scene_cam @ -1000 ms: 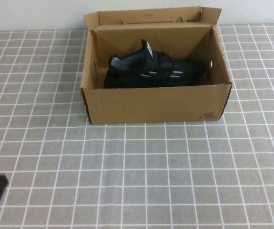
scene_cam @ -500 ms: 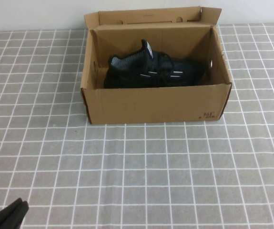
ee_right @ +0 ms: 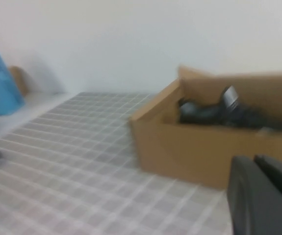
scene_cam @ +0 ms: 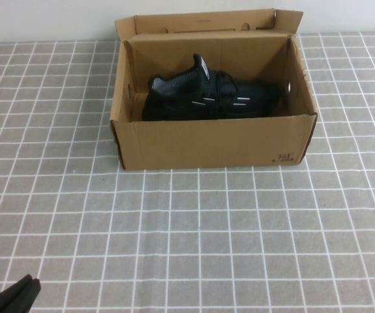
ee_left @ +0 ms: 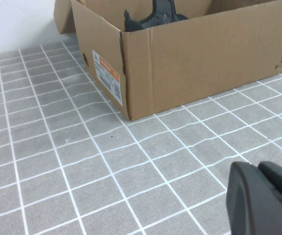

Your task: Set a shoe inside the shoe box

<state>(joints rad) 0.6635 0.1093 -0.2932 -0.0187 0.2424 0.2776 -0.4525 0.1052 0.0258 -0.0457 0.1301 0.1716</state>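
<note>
Already the shoe (scene_cam: 210, 96) lies inside the shoe box (scene_cam: 213, 140), so both arms should simply park clear: left gripper (ee_left: 266, 200) closed near the table's front-left corner, right gripper (ee_right: 263, 193) closed too.

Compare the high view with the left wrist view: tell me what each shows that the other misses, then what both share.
Only the high view shows the whole shoe lying inside the shoe box, the raised flap lid, and no right gripper at all. Only the left wrist view shows the white and orange label on the box's end wall, and the left gripper with fingers together, away from the box. Both share the box, part of the shoe, the left gripper and the grid-patterned table.
</note>
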